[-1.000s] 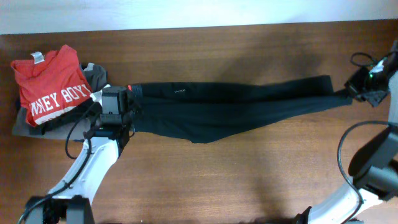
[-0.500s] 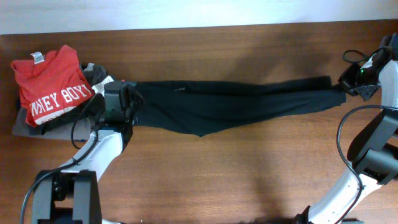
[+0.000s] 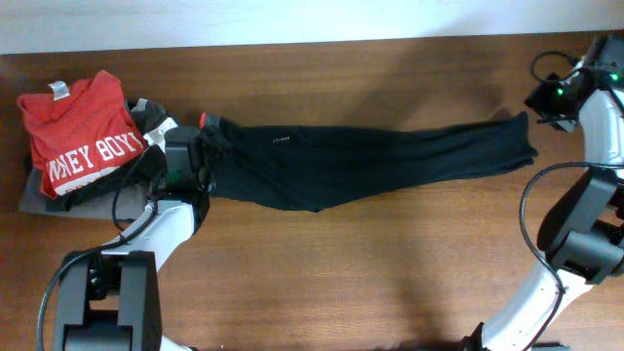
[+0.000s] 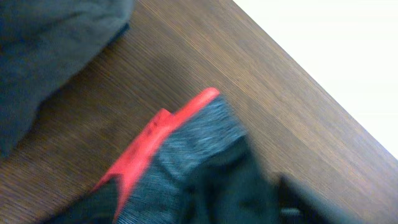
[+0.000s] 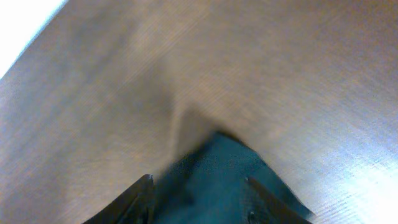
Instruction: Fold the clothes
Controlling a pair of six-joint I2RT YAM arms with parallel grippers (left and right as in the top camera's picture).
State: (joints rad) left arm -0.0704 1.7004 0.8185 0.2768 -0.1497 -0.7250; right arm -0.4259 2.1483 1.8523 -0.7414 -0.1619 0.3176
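Observation:
The clothes, long black trousers [image 3: 370, 161], lie stretched across the table from left to right. Their red-orange and grey waistband [image 3: 207, 121] is at the left, the leg ends [image 3: 522, 141] at the right. My left gripper [image 3: 205, 151] sits at the waist end, open. In the left wrist view the waistband [image 4: 155, 140] lies loose on the wood, with one dark finger [image 4: 305, 202] close beside it at the lower right. My right gripper [image 3: 539, 105] hovers just beyond the leg ends. Its fingers [image 5: 140, 196] stand apart, open, with the leg tip [image 5: 217, 168] flat on the table between them.
A red T-shirt with white lettering [image 3: 83, 132] lies on a grey folded garment [image 3: 148, 115] at the far left, close to my left arm; the grey garment [image 4: 50, 50] also shows in the left wrist view. The table's far edge [image 3: 312, 41] runs along the top.
Both grippers were shut on the trousers' ends and have opened. The waistband and leg ends now lie on the table. The right gripper moved back toward the far edge.

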